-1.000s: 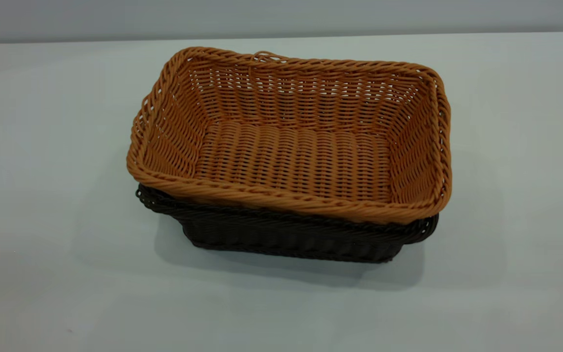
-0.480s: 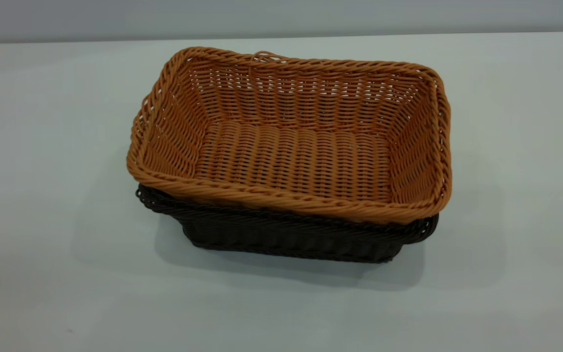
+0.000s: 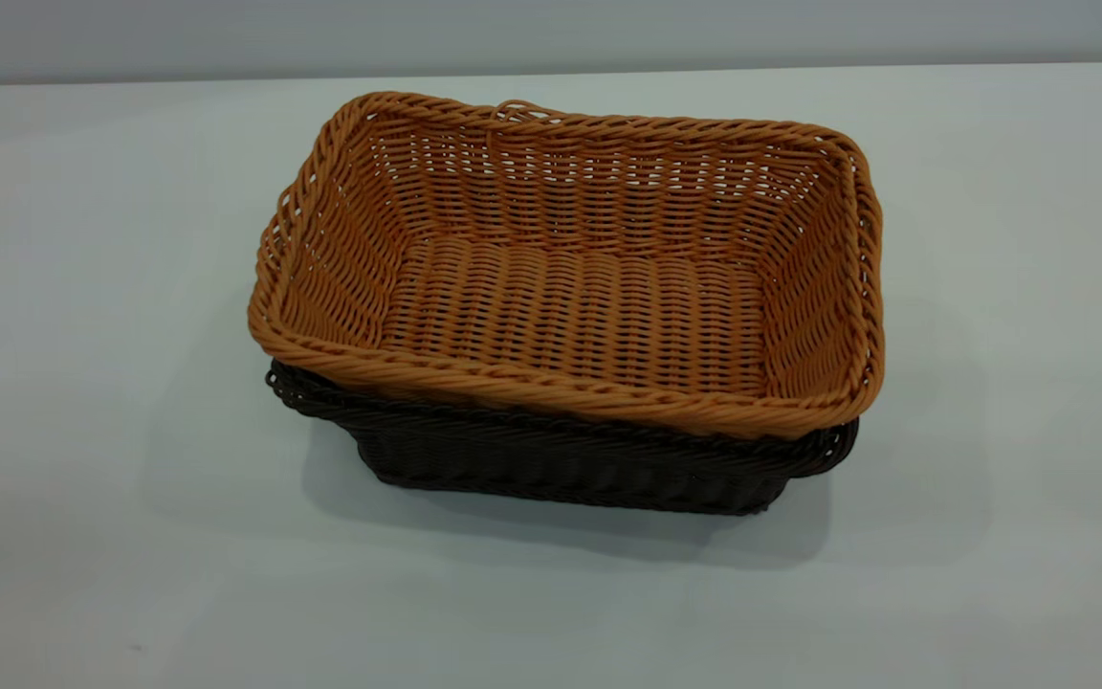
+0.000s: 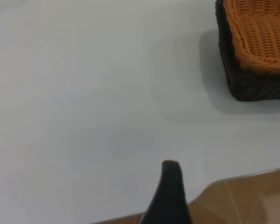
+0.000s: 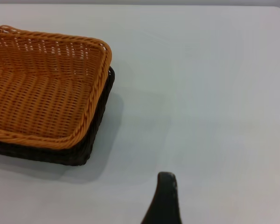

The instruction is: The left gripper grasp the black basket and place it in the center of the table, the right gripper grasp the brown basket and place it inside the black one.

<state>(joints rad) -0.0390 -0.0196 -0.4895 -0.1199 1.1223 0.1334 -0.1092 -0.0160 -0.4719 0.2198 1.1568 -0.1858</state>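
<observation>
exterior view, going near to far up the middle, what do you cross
bare table → front wall of the black basket → near rim of the brown basket nested in it → its woven floor → its far rim with the small loop → bare table again

The brown basket (image 3: 565, 268) sits inside the black basket (image 3: 570, 464) and hides its interior and far wall, leaving only the near wall and parts of the rim visible in the exterior view; both wrist views cut both baskets off at the picture edge. Neither arm appears in the exterior view. Only one dark fingertip of the left gripper (image 4: 169, 196) and one of the right gripper (image 5: 164, 200) enter their own wrist views, the remainder being cut off by the edge, so jaw opening cannot be determined.
</observation>
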